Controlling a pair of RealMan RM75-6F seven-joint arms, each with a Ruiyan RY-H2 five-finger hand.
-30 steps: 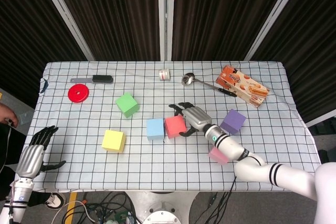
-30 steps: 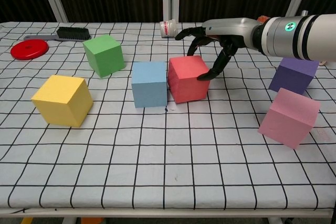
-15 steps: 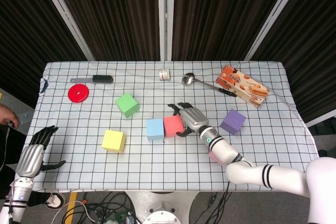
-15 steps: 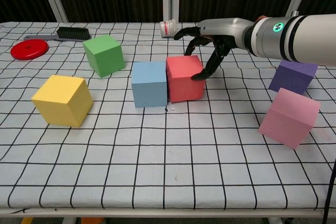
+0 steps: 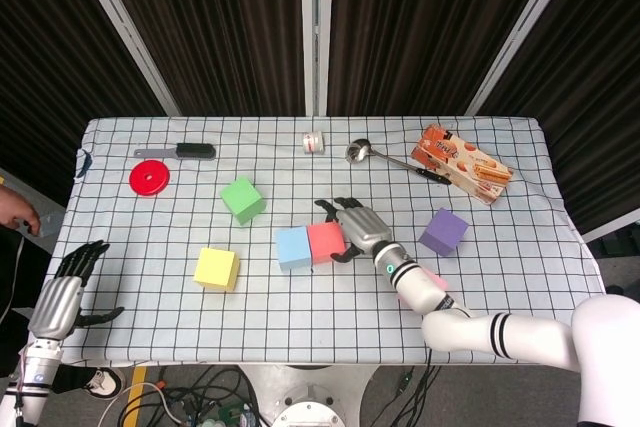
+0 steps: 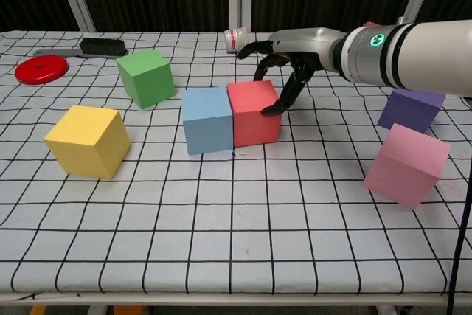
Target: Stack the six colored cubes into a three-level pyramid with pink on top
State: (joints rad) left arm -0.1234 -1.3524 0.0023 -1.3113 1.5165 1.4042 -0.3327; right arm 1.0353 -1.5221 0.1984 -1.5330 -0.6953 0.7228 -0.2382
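Checked white cloth (image 6: 221,226) covers my table. My right hand (image 6: 284,53) holds nothing; its spread fingertips (image 6: 271,108) press the red foam cube (image 6: 253,112), which touches the light blue foam cube (image 6: 207,119) beyond it. My left hand (image 5: 60,297) hangs open, far away.

Head overhead; chest low, frontal

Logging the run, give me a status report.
Right hand open, fingertips on red cube. Red flush against blue cube. Left hand idle, open. Nothing blocking.
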